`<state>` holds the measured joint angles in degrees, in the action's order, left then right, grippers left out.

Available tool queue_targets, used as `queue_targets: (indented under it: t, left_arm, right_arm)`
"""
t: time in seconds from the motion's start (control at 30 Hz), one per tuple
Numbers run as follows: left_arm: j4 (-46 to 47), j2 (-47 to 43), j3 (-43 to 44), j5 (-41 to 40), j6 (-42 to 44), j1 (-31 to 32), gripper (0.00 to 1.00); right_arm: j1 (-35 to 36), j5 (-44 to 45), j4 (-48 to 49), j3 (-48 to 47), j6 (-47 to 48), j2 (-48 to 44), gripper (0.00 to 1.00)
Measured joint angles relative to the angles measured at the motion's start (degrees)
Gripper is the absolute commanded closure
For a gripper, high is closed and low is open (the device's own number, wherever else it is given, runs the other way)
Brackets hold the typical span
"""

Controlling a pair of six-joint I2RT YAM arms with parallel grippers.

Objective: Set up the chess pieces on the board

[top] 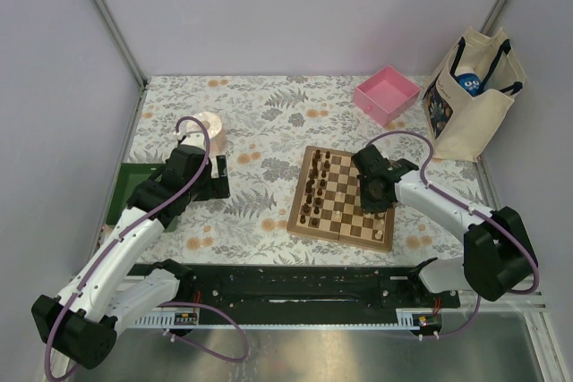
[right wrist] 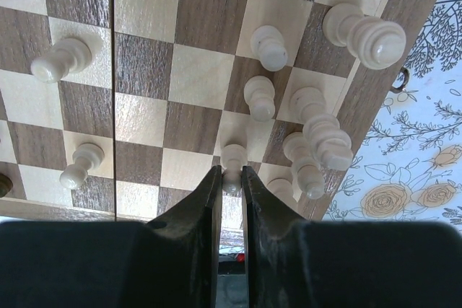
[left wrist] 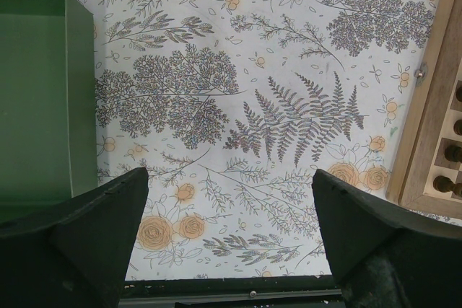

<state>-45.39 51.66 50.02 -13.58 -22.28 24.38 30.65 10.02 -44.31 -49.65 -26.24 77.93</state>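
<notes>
The board (top: 333,235) lies right of the table's middle, with dark chess pieces (top: 312,192) along its left side. My right gripper (top: 377,196) hangs over its right half. In the right wrist view this gripper (right wrist: 231,174) is shut on a pale pawn (right wrist: 233,156), pinched at the fingertips above the chequered squares (right wrist: 148,70). Several other pale pieces (right wrist: 321,142) stand close by on the right, and two pale pawns (right wrist: 79,166) stand to the left. My left gripper (left wrist: 231,192) is open over the floral cloth with nothing between its fingers; the board's edge (left wrist: 426,128) shows at the right.
A green tray (top: 119,192) lies by the left arm, and its wall (left wrist: 76,99) is near the left finger. A pink square tray (top: 387,94) and a tote bag (top: 470,91) stand at the back right. A pale round object (top: 208,131) sits at the back left.
</notes>
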Motion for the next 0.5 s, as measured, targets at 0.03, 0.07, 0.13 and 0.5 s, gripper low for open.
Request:
queue_targets:
  t: [0.03, 0.07, 0.13, 0.5]
  left_arm:
    - [0.0, 0.0, 0.0, 0.0, 0.0, 0.0, 0.01]
    - [0.0, 0.0, 0.0, 0.0, 0.0, 0.0, 0.01]
    - [0.0, 0.0, 0.0, 0.0, 0.0, 0.0, 0.01]
    - [0.0, 0.0, 0.0, 0.0, 0.0, 0.0, 0.01]
  right_arm:
    - [-0.09, 0.0, 0.11, 0.02, 0.0, 0.04, 0.82]
    - [-0.24, 0.0, 0.31, 0.07, 0.0, 0.07, 0.82]
    - [-0.57, 0.0, 0.68, 0.09, 0.02, 0.26, 0.82]
    - [-1.75, -0.04, 1.97, 0.35, 0.0, 0.9, 0.68]
